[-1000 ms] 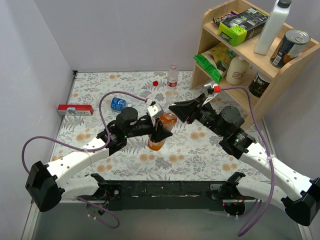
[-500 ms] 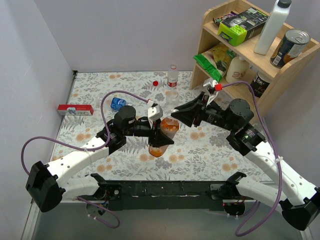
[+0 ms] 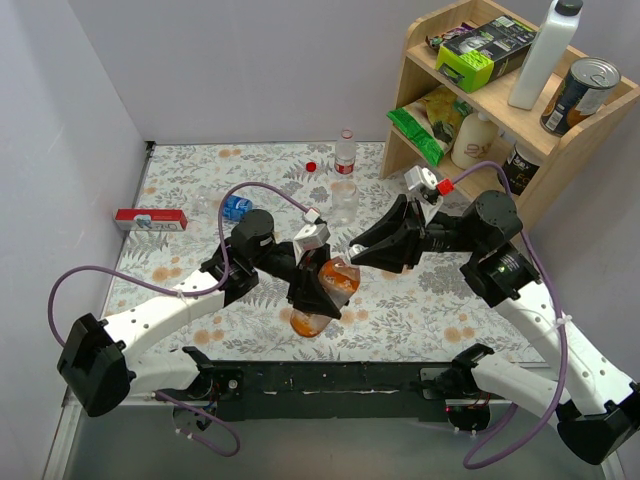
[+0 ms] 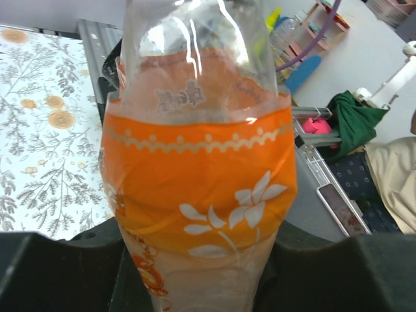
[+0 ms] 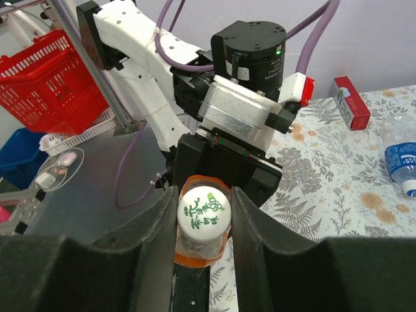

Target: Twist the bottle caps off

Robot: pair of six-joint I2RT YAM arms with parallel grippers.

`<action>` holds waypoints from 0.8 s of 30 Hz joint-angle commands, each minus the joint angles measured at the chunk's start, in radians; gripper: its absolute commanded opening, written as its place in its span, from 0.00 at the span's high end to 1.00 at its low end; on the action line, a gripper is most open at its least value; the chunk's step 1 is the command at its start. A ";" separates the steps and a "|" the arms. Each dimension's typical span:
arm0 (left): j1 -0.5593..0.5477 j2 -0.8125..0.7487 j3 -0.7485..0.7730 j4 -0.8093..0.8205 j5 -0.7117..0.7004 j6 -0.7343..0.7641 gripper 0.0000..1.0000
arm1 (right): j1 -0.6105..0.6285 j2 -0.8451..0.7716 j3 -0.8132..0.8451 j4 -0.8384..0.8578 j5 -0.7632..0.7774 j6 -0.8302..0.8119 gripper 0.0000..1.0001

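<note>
My left gripper [image 3: 318, 292] is shut on the orange-labelled bottle [image 3: 325, 285] and holds it tilted above the table's middle. The bottle's body fills the left wrist view [image 4: 198, 169], with my left gripper [image 4: 201, 283] clamped on its lower part. My right gripper [image 3: 356, 250] is shut on this bottle's white cap [image 5: 203, 211], which carries green print; a finger presses on each side of it. A loose red cap [image 3: 311, 166] lies at the back next to the upright red-labelled clear bottle [image 3: 345, 150]. The squat clear bottle [image 3: 344, 198] stands in front of it. The blue-labelled bottle [image 3: 235, 207] lies at the left.
A red box [image 3: 150, 219] lies at the left edge. A wooden shelf [image 3: 500, 110] at the back right holds a tall white bottle [image 3: 545, 50], a can [image 3: 580, 95], a cream squat bottle [image 3: 475, 140] and packets. Walls close the left and back.
My left gripper has brought the orange bottle up and nearer, tilting it more. My right gripper has followed and now sits over the white cap.
</note>
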 commanded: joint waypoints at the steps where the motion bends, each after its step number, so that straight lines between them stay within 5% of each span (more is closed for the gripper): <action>1: -0.007 -0.022 0.020 0.084 0.182 -0.002 0.63 | -0.033 -0.016 0.070 0.006 -0.035 -0.069 0.88; 11: -0.007 -0.013 0.022 0.079 0.148 0.011 0.63 | -0.035 -0.030 0.077 0.047 -0.049 -0.077 0.87; 18: -0.007 -0.028 0.037 -0.035 -0.005 0.094 0.62 | -0.038 -0.057 0.050 0.025 0.083 -0.094 0.33; 24: 0.010 -0.051 0.040 -0.102 -0.266 0.134 0.62 | -0.050 -0.089 0.080 -0.080 0.270 -0.114 0.24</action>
